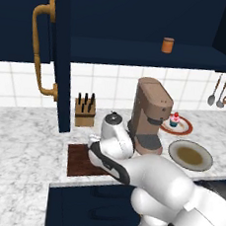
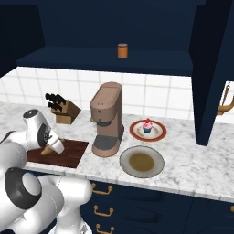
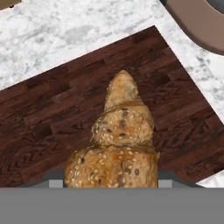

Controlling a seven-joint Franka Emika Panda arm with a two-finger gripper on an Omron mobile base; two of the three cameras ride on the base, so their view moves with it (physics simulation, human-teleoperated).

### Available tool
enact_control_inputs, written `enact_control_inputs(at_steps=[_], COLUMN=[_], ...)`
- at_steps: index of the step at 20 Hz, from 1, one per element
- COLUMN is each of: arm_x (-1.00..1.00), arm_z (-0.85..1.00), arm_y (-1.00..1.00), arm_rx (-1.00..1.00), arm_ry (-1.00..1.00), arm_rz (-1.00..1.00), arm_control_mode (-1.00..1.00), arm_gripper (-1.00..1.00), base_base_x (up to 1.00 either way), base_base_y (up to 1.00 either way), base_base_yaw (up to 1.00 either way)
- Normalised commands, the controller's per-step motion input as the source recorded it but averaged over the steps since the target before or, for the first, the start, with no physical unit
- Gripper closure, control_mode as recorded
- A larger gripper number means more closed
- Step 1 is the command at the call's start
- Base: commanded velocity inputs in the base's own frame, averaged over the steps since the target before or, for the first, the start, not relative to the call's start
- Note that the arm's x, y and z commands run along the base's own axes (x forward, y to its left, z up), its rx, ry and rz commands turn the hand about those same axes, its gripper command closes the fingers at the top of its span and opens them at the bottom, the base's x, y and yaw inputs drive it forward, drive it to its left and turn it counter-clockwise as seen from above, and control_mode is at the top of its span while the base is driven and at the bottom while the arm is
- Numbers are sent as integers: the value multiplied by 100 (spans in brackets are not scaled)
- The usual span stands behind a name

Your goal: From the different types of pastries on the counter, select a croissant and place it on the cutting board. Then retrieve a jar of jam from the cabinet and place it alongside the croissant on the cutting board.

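My gripper (image 3: 111, 183) is shut on the croissant (image 3: 122, 140), a golden-brown seeded pastry that points away from the hand. It hangs just over the dark wooden cutting board (image 3: 52, 113). From the right base view, the croissant (image 2: 47, 149) sits under the hand at the left part of the board (image 2: 71, 154); whether it touches the wood I cannot tell. The jar of jam (image 1: 167, 45) stands on the shelf of the open navy cabinet (image 1: 59, 54), also seen as the jar (image 2: 122, 50). A cupcake (image 2: 147, 125) sits on a red-rimmed plate.
A brown coffee machine (image 2: 107, 119) stands right beside the board. A beige plate (image 2: 141, 161) lies near the counter's (image 1: 16, 148) front edge. A knife block (image 1: 85, 111) is behind the board. The open cabinet door with its brass handle (image 1: 38, 52) juts out at the left. Utensils (image 1: 222, 90) hang on the wall.
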Motion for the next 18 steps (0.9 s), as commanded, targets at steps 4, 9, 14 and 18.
enact_control_inputs(at_steps=[4, 9, 14, 18], arm_x=[1, 4, 12, 33], arm_z=[-15, -26, -27, -19], arm_y=[0, 0, 1, 12], arm_rx=[0, 0, 0, 0], arm_ry=[0, 0, 0, 0], arm_rz=[16, 18, 11, 5], arm_control_mode=[-100, -100, -100, -100], arm_gripper=[100, 100, 100, 100], base_base_x=[0, 0, 0, 0], base_base_y=[0, 0, 0, 0], base_base_yaw=[0, 0, 0, 0])
